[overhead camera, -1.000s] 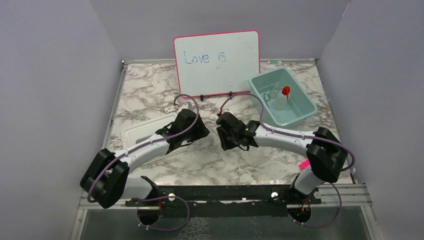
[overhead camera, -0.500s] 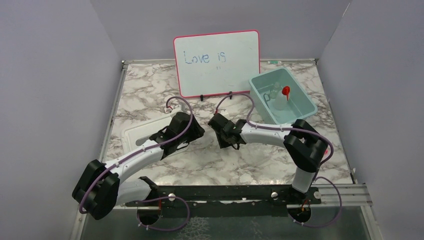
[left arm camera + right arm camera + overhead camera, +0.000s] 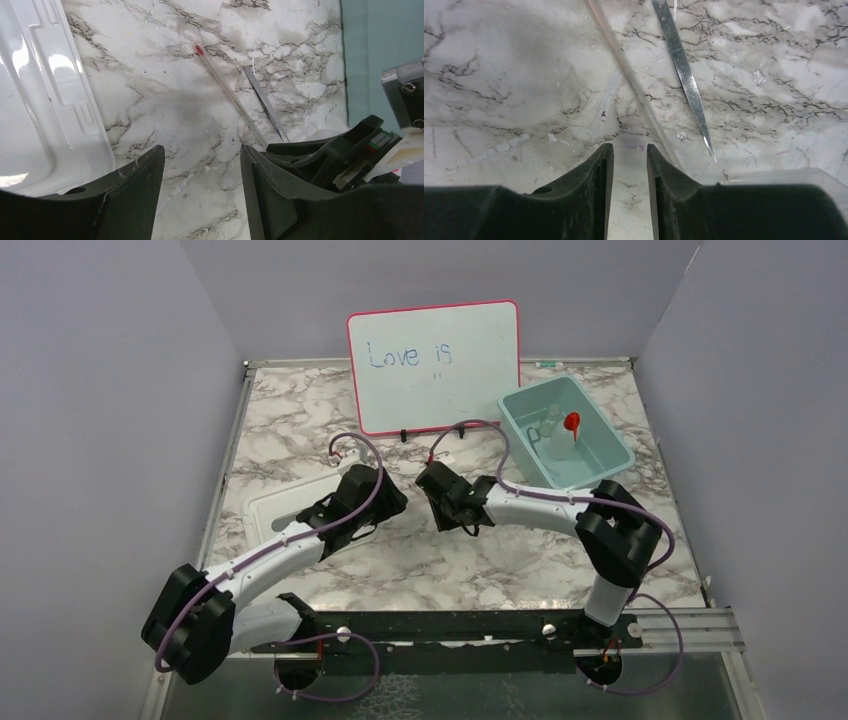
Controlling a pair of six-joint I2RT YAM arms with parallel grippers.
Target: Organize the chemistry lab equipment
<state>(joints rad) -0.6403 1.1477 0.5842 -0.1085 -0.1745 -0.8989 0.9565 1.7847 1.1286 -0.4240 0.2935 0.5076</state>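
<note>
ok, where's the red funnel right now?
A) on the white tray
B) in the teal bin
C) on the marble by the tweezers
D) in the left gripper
B: the top view shows the red funnel inside the teal bin, at far right.

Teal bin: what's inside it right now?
A red funnel seems to sit on a clear flask, with another clear vessel behind. The near wall of the bin hides anything lying flat against it.
</note>
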